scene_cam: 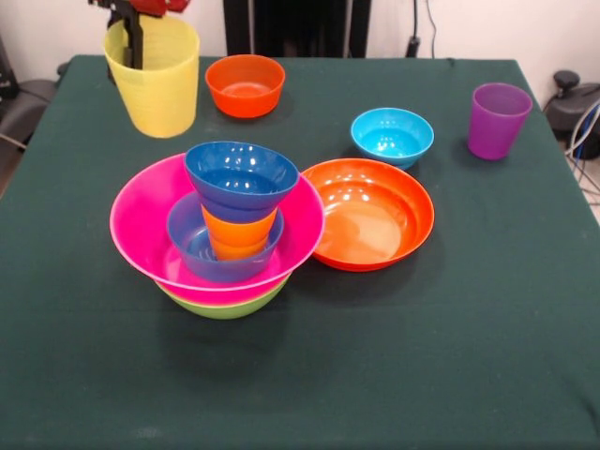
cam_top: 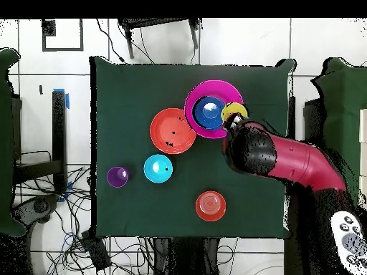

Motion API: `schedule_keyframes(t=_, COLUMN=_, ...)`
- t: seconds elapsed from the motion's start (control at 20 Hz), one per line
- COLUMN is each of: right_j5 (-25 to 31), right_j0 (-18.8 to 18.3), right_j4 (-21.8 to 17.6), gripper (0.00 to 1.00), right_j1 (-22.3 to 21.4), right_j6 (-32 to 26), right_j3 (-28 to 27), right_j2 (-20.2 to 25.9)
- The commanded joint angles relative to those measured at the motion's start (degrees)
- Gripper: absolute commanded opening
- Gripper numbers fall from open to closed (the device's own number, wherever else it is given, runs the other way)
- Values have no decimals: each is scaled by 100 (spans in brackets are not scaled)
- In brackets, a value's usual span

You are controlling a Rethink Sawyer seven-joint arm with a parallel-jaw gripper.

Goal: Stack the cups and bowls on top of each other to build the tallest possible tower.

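At the front view's upper left my gripper (scene_cam: 131, 23) pinches the translucent yellow plastic tumbler (scene_cam: 155, 80) by its rim – light, stiff, slick – hanging above the table, just beside the tower (scene_cam: 225, 225).

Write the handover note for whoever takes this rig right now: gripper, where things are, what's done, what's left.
Gripper: shut on the yellow cup, one finger inside its rim, cup held above the table beside the tower.
Done: lime green bowl, pink bowl, blue bowl, orange cup and dark blue bowl stacked.
Left: yellow cup, then the loose small orange bowl, cyan bowl, purple cup and shallow orange bowl, the last four still on the table.
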Motion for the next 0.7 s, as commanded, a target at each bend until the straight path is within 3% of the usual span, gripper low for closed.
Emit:
schedule_keyframes(t=0.05, right_j5=-413, right_j0=417, right_j4=-70, gripper=0, right_j1=420, right_j6=730, right_j3=90, right_j2=-42)
schedule_keyframes(t=0.7, right_j5=-840, right_j0=1028, right_j4=130, gripper=0, right_j1=601, right_j6=964, right_j3=152, right_j2=-601)
